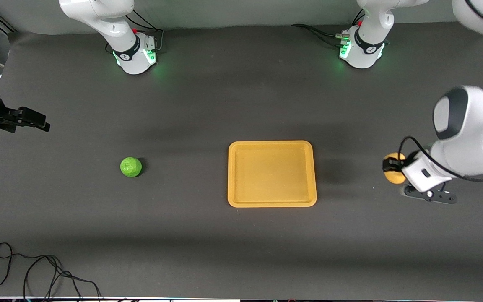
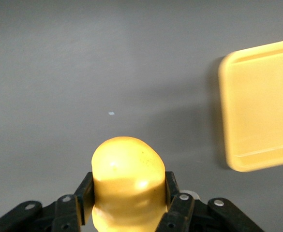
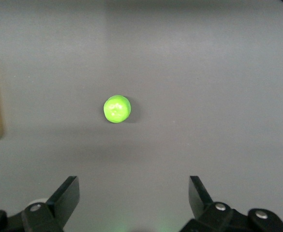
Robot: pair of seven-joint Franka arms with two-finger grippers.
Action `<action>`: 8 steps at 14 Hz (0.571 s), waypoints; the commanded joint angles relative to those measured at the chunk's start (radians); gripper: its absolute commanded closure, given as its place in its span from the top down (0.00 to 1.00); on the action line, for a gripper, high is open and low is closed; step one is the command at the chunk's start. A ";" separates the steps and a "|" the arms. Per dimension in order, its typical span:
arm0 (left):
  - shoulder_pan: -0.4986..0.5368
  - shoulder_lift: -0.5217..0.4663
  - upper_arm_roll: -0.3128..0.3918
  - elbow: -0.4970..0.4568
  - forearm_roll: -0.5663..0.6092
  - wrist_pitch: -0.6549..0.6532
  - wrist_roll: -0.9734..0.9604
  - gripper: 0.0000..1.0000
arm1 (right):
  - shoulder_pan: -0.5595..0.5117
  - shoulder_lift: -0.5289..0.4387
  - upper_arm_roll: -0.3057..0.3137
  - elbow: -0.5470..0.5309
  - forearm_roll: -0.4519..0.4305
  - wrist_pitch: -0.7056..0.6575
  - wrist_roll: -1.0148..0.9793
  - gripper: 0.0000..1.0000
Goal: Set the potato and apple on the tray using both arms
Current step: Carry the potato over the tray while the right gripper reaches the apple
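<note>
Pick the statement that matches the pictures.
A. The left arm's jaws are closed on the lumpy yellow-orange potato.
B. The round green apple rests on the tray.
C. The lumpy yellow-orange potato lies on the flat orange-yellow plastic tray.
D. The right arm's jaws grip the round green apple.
A: the left gripper clamps the lumpy yellow-orange potato, while the round green apple sits on the table and the right gripper stands open.

potato (image 1: 393,173) partly hidden by the left gripper (image 1: 391,165), tray (image 2: 260,104) cut off in both wrist views, right gripper (image 1: 36,121) mostly out of frame
</note>
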 commanded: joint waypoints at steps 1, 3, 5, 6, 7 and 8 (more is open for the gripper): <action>-0.062 0.038 -0.053 0.044 -0.004 -0.004 -0.092 0.00 | 0.054 -0.085 0.004 -0.106 -0.003 0.047 0.028 1.00; -0.129 0.079 -0.055 0.035 -0.001 0.059 -0.266 0.00 | 0.089 -0.083 0.002 -0.113 -0.002 0.045 0.028 1.00; -0.194 0.122 -0.055 0.027 -0.001 0.128 -0.327 0.00 | 0.092 -0.090 0.004 -0.123 -0.002 0.041 0.028 1.00; -0.215 0.140 -0.053 0.014 0.002 0.159 -0.341 0.00 | 0.101 -0.099 0.005 -0.128 -0.002 0.039 0.030 1.00; -0.225 0.160 -0.053 -0.011 0.009 0.209 -0.391 0.00 | 0.130 -0.103 -0.001 -0.136 -0.002 0.039 0.030 1.00; -0.238 0.171 -0.053 -0.055 0.014 0.273 -0.429 0.00 | 0.137 -0.109 -0.002 -0.140 -0.002 0.038 0.030 1.00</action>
